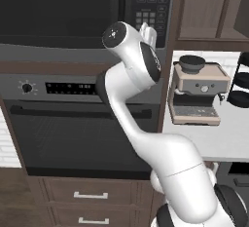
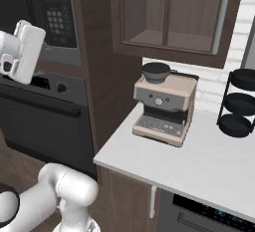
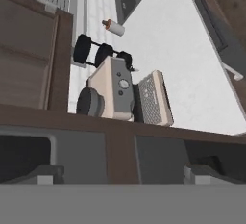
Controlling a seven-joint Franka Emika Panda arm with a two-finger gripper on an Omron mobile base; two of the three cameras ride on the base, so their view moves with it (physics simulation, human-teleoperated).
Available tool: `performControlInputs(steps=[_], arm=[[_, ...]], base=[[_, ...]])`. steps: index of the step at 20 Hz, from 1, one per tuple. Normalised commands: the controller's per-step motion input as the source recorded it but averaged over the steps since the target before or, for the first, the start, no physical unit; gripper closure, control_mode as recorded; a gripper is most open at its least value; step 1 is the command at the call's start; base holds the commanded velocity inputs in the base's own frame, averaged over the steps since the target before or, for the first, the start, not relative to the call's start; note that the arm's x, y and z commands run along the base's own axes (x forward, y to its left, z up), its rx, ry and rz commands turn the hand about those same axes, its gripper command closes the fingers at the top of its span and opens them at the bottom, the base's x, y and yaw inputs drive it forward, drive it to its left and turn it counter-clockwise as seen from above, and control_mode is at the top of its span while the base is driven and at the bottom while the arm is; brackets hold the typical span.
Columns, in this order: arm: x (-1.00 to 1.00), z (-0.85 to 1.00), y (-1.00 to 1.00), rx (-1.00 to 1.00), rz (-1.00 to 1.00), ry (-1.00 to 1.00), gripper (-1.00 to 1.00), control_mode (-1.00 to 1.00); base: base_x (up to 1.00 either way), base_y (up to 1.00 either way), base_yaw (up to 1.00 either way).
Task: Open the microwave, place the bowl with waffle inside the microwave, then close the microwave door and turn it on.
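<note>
Currently the microwave (image 1: pixel 82 11) sits built into the dark cabinet column above the oven (image 1: pixel 82 123), and the microwave door (image 1: pixel 58 9) lies flush and shut, its black window unbroken. The keypad panel (image 1: pixel 151 7) occupies the right end of the unit.

The white arm rises from the lower right of the left base view and bends up to the microwave's lower right corner. The claw (image 2: pixel 22 52) is raised at the front of the cabinet column, at the level where the microwave's lower edge meets the oven's control strip. In the right base view the keypad panel (image 2: pixel 57 12) lies at about 1 o'clock from the claw, near it; contact between the two cannot be confirmed. In the hand view the fingertips (image 3: pixel 45 174) stand well apart at the lower edge with nothing between them, so the claw is spread wide and holds nothing.

A beige coffee machine (image 2: pixel 164 104) stands on the white bench (image 2: pixel 209 161) at 3 o'clock from the claw, well apart from it. A black tiered stand (image 2: pixel 239 104) sits further right on the same bench. The bowl and waffle cannot be identified with certainty in these views.
</note>
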Motion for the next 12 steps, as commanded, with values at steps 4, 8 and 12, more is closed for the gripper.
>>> performControlInputs(steps=[4, 8, 12], arm=[[0.41, 0.00, -0.07, 0.00, 0.00, 0.00, -1.00, -1.00], [0.36, 0.00, -0.04, 0.00, 0.00, 0.00, -1.00, -1.00], [0.35, 0.00, -0.05, 0.00, 0.00, 0.00, -1.00, -1.00]], base=[[0.00, 0.00, 0.00], [0.00, 0.00, 0.00], [0.00, 0.00, 0.00]])
